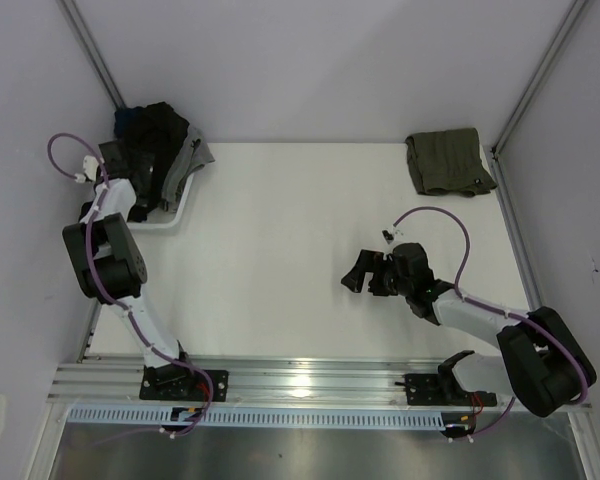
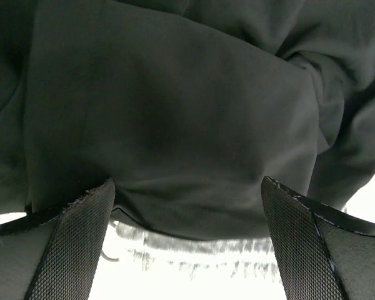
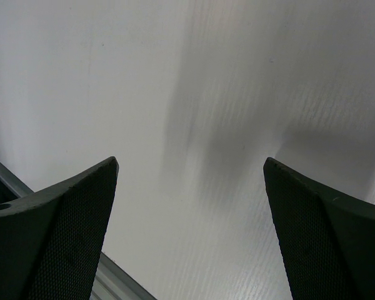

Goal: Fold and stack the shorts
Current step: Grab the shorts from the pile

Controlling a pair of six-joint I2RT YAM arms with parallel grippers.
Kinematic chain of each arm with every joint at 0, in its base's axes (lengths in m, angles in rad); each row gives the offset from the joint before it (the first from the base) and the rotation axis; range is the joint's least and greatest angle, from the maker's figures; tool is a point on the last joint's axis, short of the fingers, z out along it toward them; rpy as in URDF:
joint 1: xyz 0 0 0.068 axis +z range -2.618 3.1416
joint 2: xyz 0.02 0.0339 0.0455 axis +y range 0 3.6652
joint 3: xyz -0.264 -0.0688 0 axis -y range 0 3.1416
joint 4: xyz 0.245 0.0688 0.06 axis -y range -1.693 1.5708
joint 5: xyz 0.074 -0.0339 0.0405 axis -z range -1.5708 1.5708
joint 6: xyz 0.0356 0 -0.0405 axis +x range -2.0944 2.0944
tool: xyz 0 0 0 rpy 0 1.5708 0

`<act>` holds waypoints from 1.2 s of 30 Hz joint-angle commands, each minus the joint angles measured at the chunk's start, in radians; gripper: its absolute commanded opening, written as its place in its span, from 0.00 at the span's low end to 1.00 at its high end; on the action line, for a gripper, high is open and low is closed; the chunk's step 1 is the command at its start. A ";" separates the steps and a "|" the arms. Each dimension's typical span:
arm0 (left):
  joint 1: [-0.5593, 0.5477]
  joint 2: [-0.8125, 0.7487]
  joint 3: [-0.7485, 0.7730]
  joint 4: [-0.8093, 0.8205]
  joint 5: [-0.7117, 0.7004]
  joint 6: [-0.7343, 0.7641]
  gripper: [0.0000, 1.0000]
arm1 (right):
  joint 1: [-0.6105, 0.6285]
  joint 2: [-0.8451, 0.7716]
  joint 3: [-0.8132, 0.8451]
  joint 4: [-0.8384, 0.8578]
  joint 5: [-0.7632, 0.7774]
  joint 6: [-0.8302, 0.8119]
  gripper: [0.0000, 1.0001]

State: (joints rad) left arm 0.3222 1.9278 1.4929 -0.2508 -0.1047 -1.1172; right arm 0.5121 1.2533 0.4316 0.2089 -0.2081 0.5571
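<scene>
Nearest the arm bases, the right end effector (image 1: pixel 363 274) hangs over bare desk (image 1: pixel 280 230), well right of the basket (image 1: pixel 185 208) and nearer than it. Its jaws are wide apart with nothing between them. In the right wrist view, the right end effector (image 3: pixel 190 162) shows only white desk surface (image 3: pixel 194 94) and soft shadow between its two fingers (image 3: pixel 69 237).

Farther back, the left arm reaches up to the basket, which sits at the desk's far left corner. The left end effector (image 1: pixel 140 207) is at the basket's near rim, down against the pile of clothes and partly hidden by it. From the left wrist camera, the left end effector (image 2: pixel 189 183) is spread wide. Dark cloth (image 2: pixel 175 112) fills the view above and between its fingers (image 2: pixel 75 244), and neither pad presses on it. Whether this cloth is the black shorts cannot be told from that view. A strip of white shows beneath the cloth's lower edge.

The black shorts (image 1: pixel 155 135) lie heaped in the basket, with a grey cloth (image 1: pixel 196 156) draped over its right side.

The olive shorts (image 1: pixel 448 162) lie folded flat on the desk, far to the right of the basket, at the far right corner.
</scene>
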 commanded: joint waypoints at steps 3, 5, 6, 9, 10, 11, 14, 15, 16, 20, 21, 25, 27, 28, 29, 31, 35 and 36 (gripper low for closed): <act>0.000 0.060 0.089 0.021 -0.006 -0.027 0.98 | -0.001 0.017 0.013 0.044 0.009 -0.002 0.99; 0.000 0.094 0.093 0.033 -0.003 -0.029 0.91 | -0.006 0.020 0.013 0.044 0.012 -0.005 0.99; 0.000 0.100 0.084 0.056 0.005 -0.032 0.84 | -0.009 0.023 0.013 0.043 0.012 -0.005 0.99; -0.003 0.085 0.025 0.129 -0.009 -0.036 0.38 | -0.017 0.037 0.015 0.047 0.009 -0.005 0.99; -0.005 0.056 0.008 0.140 -0.024 -0.039 0.21 | -0.018 0.046 0.015 0.050 0.007 -0.002 0.99; -0.009 0.039 -0.009 0.143 -0.042 -0.038 0.00 | -0.020 0.049 0.016 0.053 0.004 -0.002 0.99; -0.020 -0.007 0.001 0.117 -0.107 -0.001 0.03 | -0.018 0.067 0.019 0.058 -0.002 0.003 0.99; -0.018 -0.015 0.009 0.102 -0.116 0.000 0.06 | -0.020 0.070 0.019 0.061 -0.004 0.003 0.99; -0.020 -0.024 0.018 0.084 -0.125 0.005 0.09 | -0.018 0.072 0.019 0.067 -0.008 0.003 0.98; -0.020 -0.085 0.020 0.081 -0.139 0.026 0.08 | -0.020 0.081 0.021 0.069 -0.014 0.007 0.98; -0.020 -0.096 0.015 0.087 -0.139 0.031 0.00 | -0.018 0.081 0.022 0.069 -0.013 0.004 0.98; -0.021 -0.153 0.018 0.093 -0.153 0.042 0.00 | -0.018 0.078 0.021 0.067 -0.010 0.006 0.98; -0.028 -0.191 0.023 0.102 -0.159 0.060 0.00 | -0.018 0.075 0.021 0.067 -0.010 0.006 0.98; -0.031 -0.203 0.026 0.102 -0.162 0.066 0.00 | -0.017 0.075 0.019 0.067 -0.010 0.006 0.98; -0.032 -0.216 0.035 0.105 -0.159 0.077 0.00 | -0.017 0.075 0.021 0.067 -0.010 0.006 0.98; -0.043 -0.251 0.052 0.105 -0.150 0.091 0.00 | -0.015 0.075 0.021 0.067 -0.010 0.006 0.98; -0.071 -0.335 0.086 0.171 -0.122 0.149 0.00 | -0.015 0.072 0.018 0.063 -0.008 0.004 0.98; -0.081 -0.354 0.089 0.217 -0.113 0.166 0.00 | -0.012 0.071 0.018 0.063 -0.007 0.003 0.98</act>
State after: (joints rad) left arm 0.2726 1.6936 1.5173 -0.1650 -0.2314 -1.0286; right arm 0.4953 1.3258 0.4320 0.2470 -0.2180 0.5575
